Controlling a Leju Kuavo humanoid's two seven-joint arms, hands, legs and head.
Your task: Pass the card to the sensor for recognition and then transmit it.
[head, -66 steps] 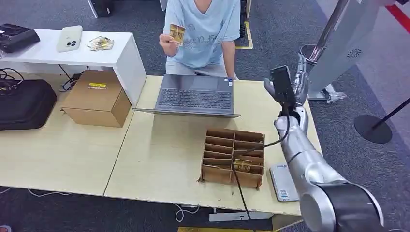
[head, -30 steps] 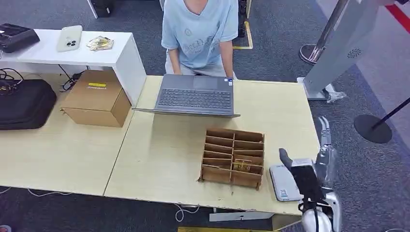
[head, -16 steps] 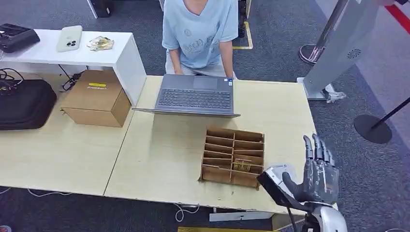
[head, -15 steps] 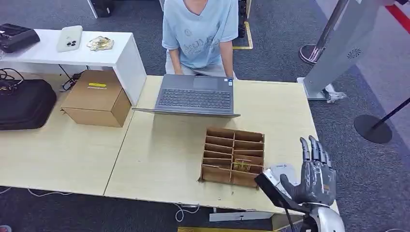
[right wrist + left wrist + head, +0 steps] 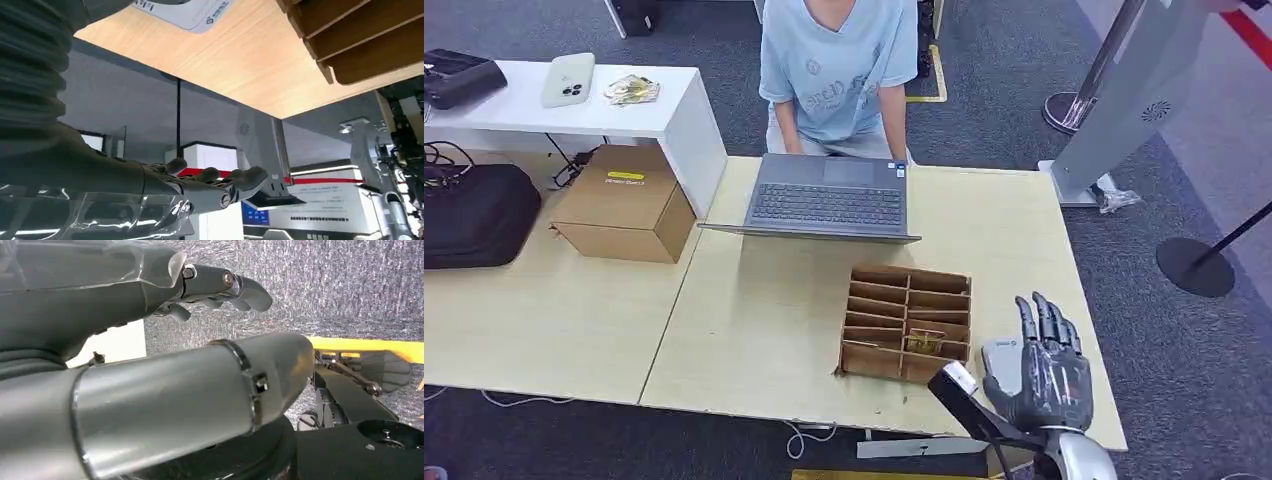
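Note:
A gold card (image 5: 924, 342) stands in a front slot of the brown cardboard organizer (image 5: 907, 322) on the wooden table. The white sensor pad (image 5: 999, 354) lies just right of the organizer, partly hidden by my right hand (image 5: 1046, 368). That hand hovers over the pad near the table's front right corner, fingers spread and pointing away from me, holding nothing. In the right wrist view its fingers (image 5: 215, 186) are stretched out empty, with the sensor pad (image 5: 186, 10) and organizer (image 5: 360, 40) behind. My left hand (image 5: 220, 286) hangs over grey carpet, fingers loosely extended and empty.
A person (image 5: 836, 62) sits behind an open laptop (image 5: 829, 198) at the table's far side. To the left are a cardboard box (image 5: 624, 202), a black bag (image 5: 474, 215), and a white shelf (image 5: 484, 112) with a phone (image 5: 567, 78) and loose cards (image 5: 631, 90). A grey kiosk (image 5: 1129, 95) stands at right.
My right arm came down from near the person to the table's front right corner, then drifted left over the sensor pad. The person lowered the gold card they had held up.

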